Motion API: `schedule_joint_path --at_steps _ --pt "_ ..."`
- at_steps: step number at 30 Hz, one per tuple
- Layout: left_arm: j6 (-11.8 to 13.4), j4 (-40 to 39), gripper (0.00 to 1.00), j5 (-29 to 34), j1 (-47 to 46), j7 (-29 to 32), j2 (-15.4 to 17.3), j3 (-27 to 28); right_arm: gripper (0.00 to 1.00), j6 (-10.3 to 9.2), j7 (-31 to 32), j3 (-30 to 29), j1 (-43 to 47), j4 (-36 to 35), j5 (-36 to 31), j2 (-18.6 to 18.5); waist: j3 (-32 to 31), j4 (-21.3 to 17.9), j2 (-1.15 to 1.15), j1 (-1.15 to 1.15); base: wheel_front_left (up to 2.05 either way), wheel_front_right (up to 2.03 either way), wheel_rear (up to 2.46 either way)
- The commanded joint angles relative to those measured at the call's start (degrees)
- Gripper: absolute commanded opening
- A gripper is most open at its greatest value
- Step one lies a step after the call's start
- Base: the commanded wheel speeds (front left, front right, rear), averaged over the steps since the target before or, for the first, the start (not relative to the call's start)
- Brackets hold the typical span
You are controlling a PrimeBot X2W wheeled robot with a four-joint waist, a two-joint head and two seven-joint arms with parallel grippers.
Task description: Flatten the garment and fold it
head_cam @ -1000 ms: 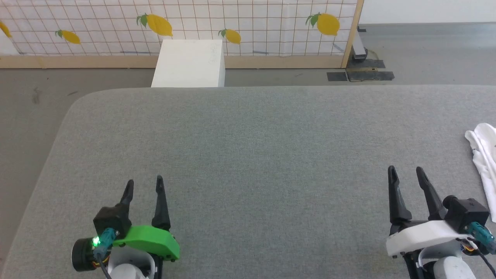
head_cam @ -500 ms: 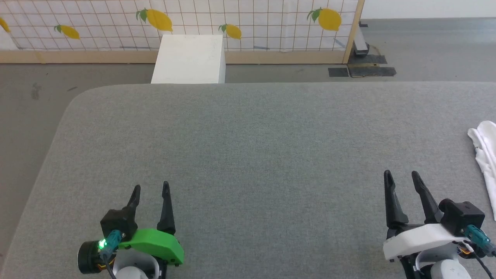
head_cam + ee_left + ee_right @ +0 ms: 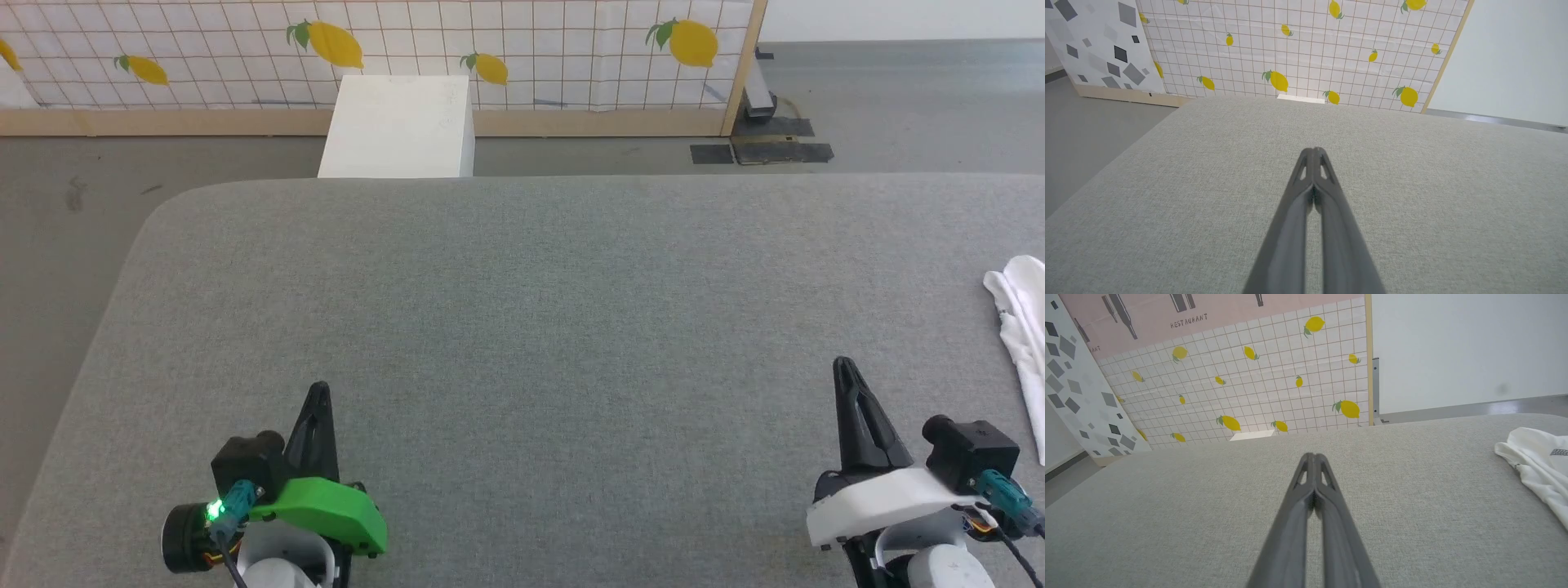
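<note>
while both my arms are low at the near side of the grey pad (image 3: pixel 522 327), my left gripper (image 3: pixel 318 392) and right gripper (image 3: pixel 843 367) point forward, each with its fingers pressed together on nothing. they are well apart, with wide pad between them. the shirt (image 3: pixel 1020 310) lies bunched right of my right gripper, not touching it. the pad's far left corner is rounded; a box (image 3: pixel 398 126) stands behind the far edge.

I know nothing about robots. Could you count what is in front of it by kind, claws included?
grippers: 2, the left gripper and the right gripper, both shut
white garment: 1
white box: 1
grey padded table: 1
total: 5
</note>
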Motion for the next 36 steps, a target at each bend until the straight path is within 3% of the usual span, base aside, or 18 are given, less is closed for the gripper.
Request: schedule_joint_path --at_steps 1,36 --pt "-0.2 -0.5 0.0 0.8 0.4 0.3 -0.1 0.3 0.0 -0.01 0.4 0.2 0.3 -0.6 -0.5 0.0 0.0 0.0 0.0 0.0 0.0 0.0 0.0" --pt "-0.8 -5.2 0.0 4.3 1.8 4.4 -0.4 1.5 0.0 -0.02 4.6 1.2 1.3 -4.8 -4.0 0.0 -0.6 -0.3 0.0 0.0 0.0 0.0 0.0"
